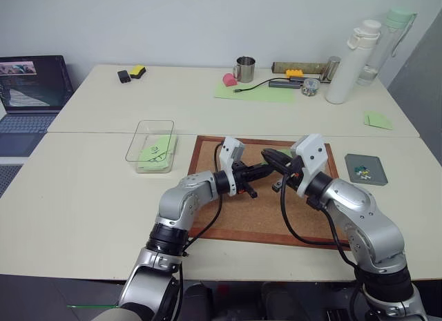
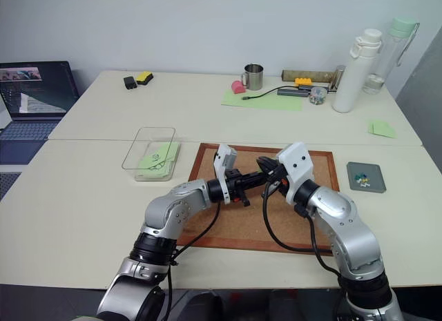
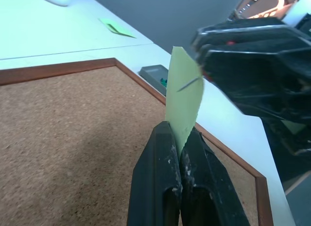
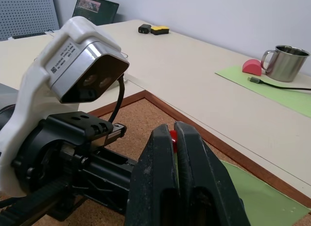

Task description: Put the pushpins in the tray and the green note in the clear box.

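green note (image 3: 184,102): you've got it pinched by its lower edge in the left gripper (image 3: 180,160), jaws clamped on the paper, over the corkboard (image 1: 228,217). Thin and floppy, so grip an edge and go easy.
right gripper (image 4: 174,138): jaws together on a red pushpin (image 4: 173,135), looks like.
clear box (image 1: 141,138): 9 o'clock from the board, already has a green note in it.
tray (image 1: 376,168): 3 o'clock, a few pins inside.
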{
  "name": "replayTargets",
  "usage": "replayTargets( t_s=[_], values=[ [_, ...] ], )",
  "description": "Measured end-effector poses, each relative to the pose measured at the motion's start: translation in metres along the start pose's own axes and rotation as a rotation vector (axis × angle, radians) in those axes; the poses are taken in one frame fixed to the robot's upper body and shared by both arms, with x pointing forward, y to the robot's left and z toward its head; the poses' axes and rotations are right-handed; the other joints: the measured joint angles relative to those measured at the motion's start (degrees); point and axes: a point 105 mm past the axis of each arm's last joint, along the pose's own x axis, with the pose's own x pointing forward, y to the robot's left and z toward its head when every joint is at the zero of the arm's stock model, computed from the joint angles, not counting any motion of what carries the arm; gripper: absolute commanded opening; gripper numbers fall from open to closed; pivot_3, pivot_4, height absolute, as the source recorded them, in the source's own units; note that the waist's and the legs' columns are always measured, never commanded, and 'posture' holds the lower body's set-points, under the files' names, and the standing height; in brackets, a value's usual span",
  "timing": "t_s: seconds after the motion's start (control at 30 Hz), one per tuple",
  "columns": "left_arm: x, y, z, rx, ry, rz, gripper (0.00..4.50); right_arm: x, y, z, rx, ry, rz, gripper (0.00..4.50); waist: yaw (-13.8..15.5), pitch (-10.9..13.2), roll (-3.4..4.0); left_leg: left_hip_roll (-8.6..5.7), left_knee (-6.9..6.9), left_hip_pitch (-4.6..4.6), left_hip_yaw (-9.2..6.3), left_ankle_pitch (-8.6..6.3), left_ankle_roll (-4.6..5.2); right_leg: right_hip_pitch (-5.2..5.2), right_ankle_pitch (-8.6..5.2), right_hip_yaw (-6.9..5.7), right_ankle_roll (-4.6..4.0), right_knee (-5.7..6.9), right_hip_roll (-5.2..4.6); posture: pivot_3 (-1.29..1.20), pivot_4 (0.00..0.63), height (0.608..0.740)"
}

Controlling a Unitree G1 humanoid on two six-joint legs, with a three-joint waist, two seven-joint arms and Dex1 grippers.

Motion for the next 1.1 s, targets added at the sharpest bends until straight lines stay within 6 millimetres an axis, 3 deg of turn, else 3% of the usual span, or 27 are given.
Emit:
replayTargets(
  t_s=[0.23,0.7,0.83,1.1],
  values=[
    [0.001,0.01,0.001,-0.083,-0.007,0.043,0.02,0.0,-0.001,-0.001,-0.003,0.005,-0.009,0.0,-0.02,0.0,0.0,0.0,0.0,0.0,0.0,0.0,0.0,-0.01,0.0,-0.01,0.0,0.0,0.0,0.0,0.15,0.74],
    [-0.002,0.012,-0.005,-0.058,0.03,0.052,0.02,-0.008,-0.016,0.004,-0.022,-0.008,-0.081,0.0,0.01,0.0,0.0,0.0,0.0,0.0,0.01,0.01,-0.01,-0.01,0.0,0.0,0.0,0.0,0.0,0.0,0.15,0.74],
    [-0.004,0.005,-0.008,0.158,0.111,-0.005,0.02,-0.029,-0.045,-0.011,-0.057,0.066,-0.217,0.0,0.05,0.0,0.0,-0.04,-0.02,-0.01,0.04,0.02,-0.03,-0.01,0.0,0.03,0.0,-0.03,-0.01,0.0,0.15,0.74],
    [0.01,-0.04,0.002,0.615,0.142,-0.241,0.02,-0.102,-0.152,-0.044,-0.017,0.244,-0.633,0.0,0.21,0.0,0.0,-0.14,-0.01,0.02,0.16,0.0,0.01,0.01,0.0,0.12,0.0,-0.03,-0.05,0.0,0.15,0.74]
  ],
)
